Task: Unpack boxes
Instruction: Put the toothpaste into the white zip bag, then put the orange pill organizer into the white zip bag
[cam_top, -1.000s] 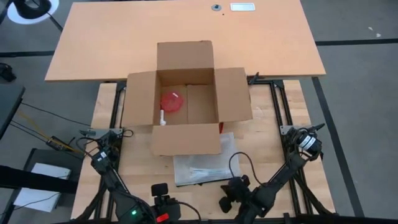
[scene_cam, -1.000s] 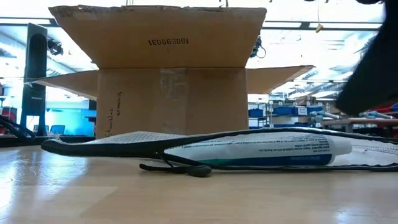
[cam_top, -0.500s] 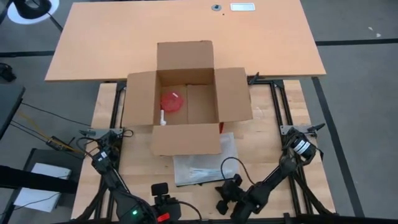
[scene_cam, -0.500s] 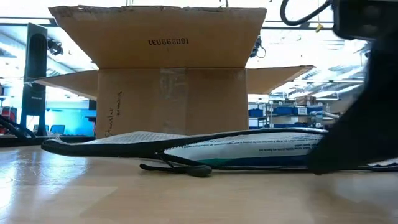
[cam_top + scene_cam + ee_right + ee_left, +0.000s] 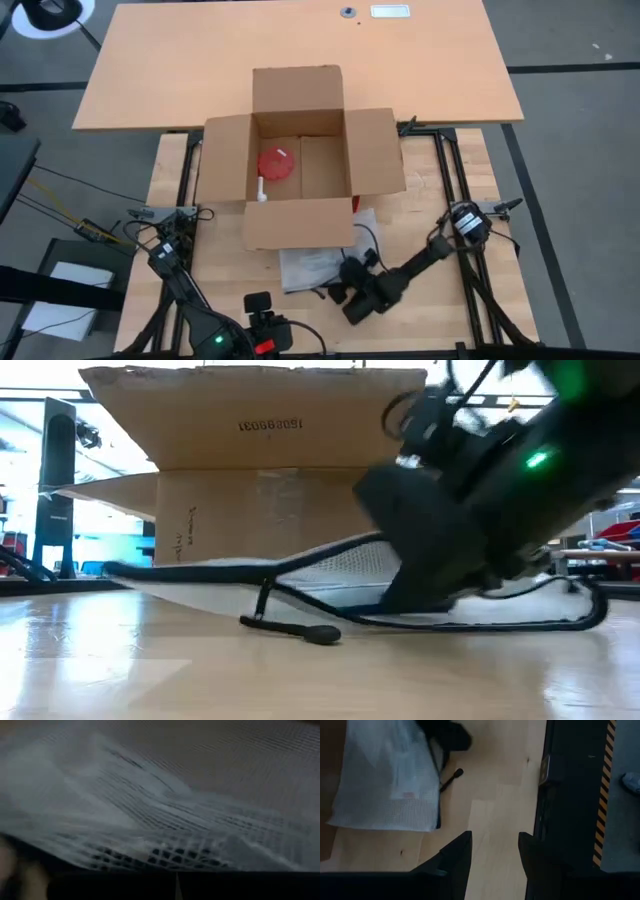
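Tabletop [image 5: 430,215] — carton [image 5: 300,155], right gripper [image 5: 335,292]

Even bright overhead light; right arm [image 5: 500,490] motion-blurred; right wrist view soft, dim.

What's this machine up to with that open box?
A two-armed robot is packing a cardboard box, which sits open on the table with a red item inside. A white mesh pouch lies on the table in front of it. The right gripper is shut and down on that pouch. The left gripper waits open at the table's near edge, holding nothing.
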### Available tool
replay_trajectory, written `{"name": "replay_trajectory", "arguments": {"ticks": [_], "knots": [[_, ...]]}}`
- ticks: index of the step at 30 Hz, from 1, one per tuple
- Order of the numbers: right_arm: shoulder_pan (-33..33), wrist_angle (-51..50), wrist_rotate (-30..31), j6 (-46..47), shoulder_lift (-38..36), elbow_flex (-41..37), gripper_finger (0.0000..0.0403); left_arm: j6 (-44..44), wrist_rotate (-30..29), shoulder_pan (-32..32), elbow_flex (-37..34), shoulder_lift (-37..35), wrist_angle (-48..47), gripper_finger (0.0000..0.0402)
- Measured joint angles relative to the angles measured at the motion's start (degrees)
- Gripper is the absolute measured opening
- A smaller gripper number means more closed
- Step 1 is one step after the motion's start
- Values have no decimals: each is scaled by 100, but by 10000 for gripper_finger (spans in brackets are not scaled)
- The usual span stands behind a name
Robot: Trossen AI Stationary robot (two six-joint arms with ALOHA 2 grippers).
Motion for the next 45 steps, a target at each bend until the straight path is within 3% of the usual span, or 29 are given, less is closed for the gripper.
{"name": "replay_trajectory", "arguments": {"ticks": [4, 8, 19, 23, 26, 32, 35, 41, 45], "knots": [[-300, -101, -380, -45, -104, 9, 3, -2, 0, 0, 0, 0, 1, 172], [-115, -116, -594, -458, -384, 72, 2, -55, 2, 4, 0, 0, -4, 172], [794, -141, -3314, -1637, -1549, 352, 1, -125, 404, 4, -4, -234, 17, 172], [994, -245, -3484, -2112, -2418, 384, 2, -250, 154, 73, -4, -686, 79, 172], [1012, -552, -3456, -2530, -3141, 396, 2, -386, -406, 298, -4, -1078, 217, 172], [592, -1500, -3055, -3305, -4359, 393, 2, -406, -1444, 1262, 0, -1715, 377, 172], [205, -1733, -2995, -3794, -4845, 393, 5, -374, -1596, 1987, 0, -1872, 262, 172], [-1009, -2150, -2820, -4390, -5548, 391, 28, 162, -1233, 3614, -3, -1887, -222, 173], [-1936, -2689, -2871, -4565, -5808, 391, 57, 940, -291, 4838, -219, -1866, -210, 186]]}}
